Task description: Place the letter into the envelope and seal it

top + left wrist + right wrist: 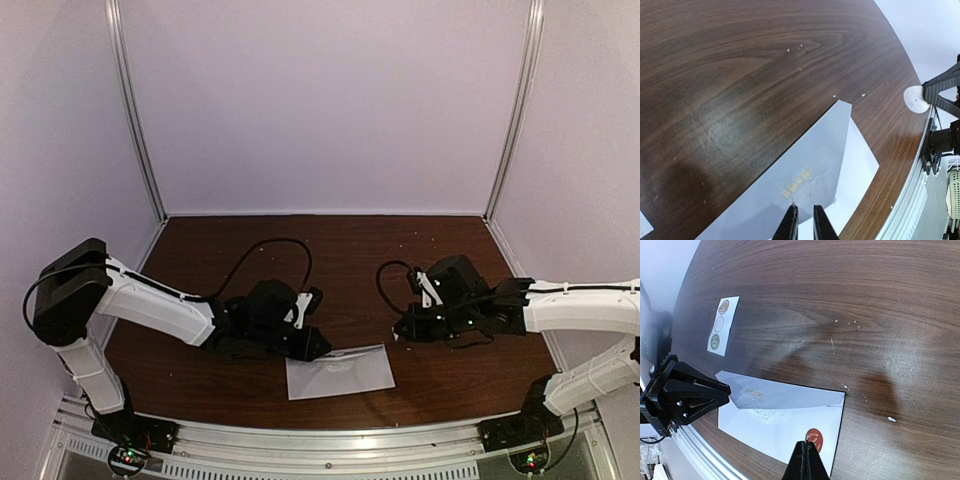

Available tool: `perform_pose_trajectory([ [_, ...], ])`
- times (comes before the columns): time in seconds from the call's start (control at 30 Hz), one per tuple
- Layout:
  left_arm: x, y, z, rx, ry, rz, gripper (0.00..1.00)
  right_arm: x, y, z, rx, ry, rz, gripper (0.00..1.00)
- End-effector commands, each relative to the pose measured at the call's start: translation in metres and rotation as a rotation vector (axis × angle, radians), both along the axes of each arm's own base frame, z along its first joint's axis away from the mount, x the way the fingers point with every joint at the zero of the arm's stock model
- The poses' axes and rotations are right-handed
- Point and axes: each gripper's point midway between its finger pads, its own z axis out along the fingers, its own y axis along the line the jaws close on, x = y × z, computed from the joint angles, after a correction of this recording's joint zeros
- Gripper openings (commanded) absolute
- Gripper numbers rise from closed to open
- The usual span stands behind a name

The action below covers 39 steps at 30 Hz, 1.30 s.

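- Pale grey-white paper, the envelope (340, 372), is lying flat near the front edge of the counter (350, 260), between the two arms.
- Left gripper (804, 207) is moving just above the grey flap (805, 165) at the envelope's left end. Its fingers are nearly together with a thin gap, and I cannot tell whether paper is caught between them.
- Right gripper (806, 445) is pinching a round sticker (814, 439) with a red face, near the envelope's right end.
- Sealing seems to be the step in hand. The flap probably needs holding flat while the sticker is going down across its pointed edge, half on the flap and half on the body.
- Thin paper is likely to slide on this smooth surface, so a slow, straight press looks wise.
- Dark brown wood grain is showing scuffs and white specks (891, 419).
- A sticker card (720, 326) is lying beyond the envelope's left end.
- Pale lilac walls (320, 100) are enclosing the space.
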Motion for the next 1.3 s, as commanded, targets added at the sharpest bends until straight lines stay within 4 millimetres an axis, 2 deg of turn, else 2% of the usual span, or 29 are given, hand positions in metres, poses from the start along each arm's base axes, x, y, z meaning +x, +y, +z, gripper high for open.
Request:
perform_pose_trajectory([
  [0.0, -0.007, 0.002, -0.014, -0.014, 0.016, -0.005, 0.12, 0.004, 0.003, 0.008, 0.012, -0.031, -0.026, 0.00],
  [0.17, -0.009, 0.007, -0.023, 0.007, 0.020, -0.001, 0.12, -0.001, 0.005, 0.008, 0.016, -0.032, -0.018, 0.00],
  [0.53, -0.014, 0.018, -0.038, 0.028, 0.027, 0.005, 0.11, -0.009, 0.025, 0.005, 0.006, -0.032, 0.023, 0.00],
  [1.03, -0.017, 0.023, -0.040, 0.031, 0.025, 0.004, 0.11, -0.011, 0.048, 0.001, -0.010, -0.047, 0.071, 0.00],
  [1.27, -0.018, 0.022, -0.040, 0.029, 0.024, 0.011, 0.11, -0.014, 0.070, -0.007, -0.059, -0.049, 0.135, 0.00],
])
